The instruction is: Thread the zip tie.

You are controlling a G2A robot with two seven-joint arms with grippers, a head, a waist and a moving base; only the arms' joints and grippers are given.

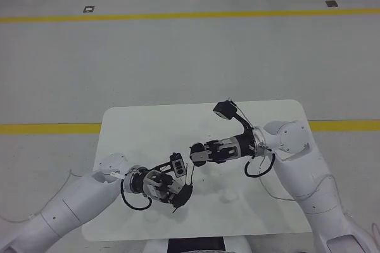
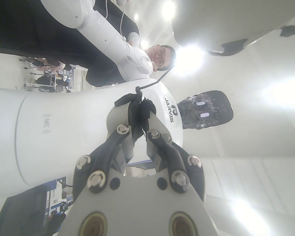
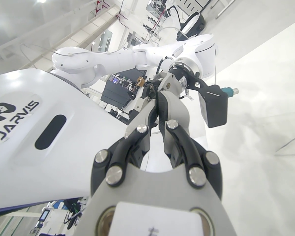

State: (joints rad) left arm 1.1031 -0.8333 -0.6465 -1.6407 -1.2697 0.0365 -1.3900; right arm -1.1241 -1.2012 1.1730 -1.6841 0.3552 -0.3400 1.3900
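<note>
Now left gripper (image 2: 140, 110) pinches the zip tie (image 2: 152, 83). I see right gripper (image 3: 157, 94) clamping it too, above surface (image 1: 145, 126).

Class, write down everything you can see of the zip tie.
The zip tie is a thin, black, plastic-looking strip, held in the air above the white table. The jaws of the right gripper pinch it lengthwise. The jaws of the left gripper look shut on it too, with a curved length sticking out beyond them. Whether it is threaded cannot be told.

Black plastic zip tie (image 3: 158, 104), ribbed rubbery pads (image 3: 163, 111) on right claw (image 3: 158, 96), matt table (image 1: 152, 126)
</note>
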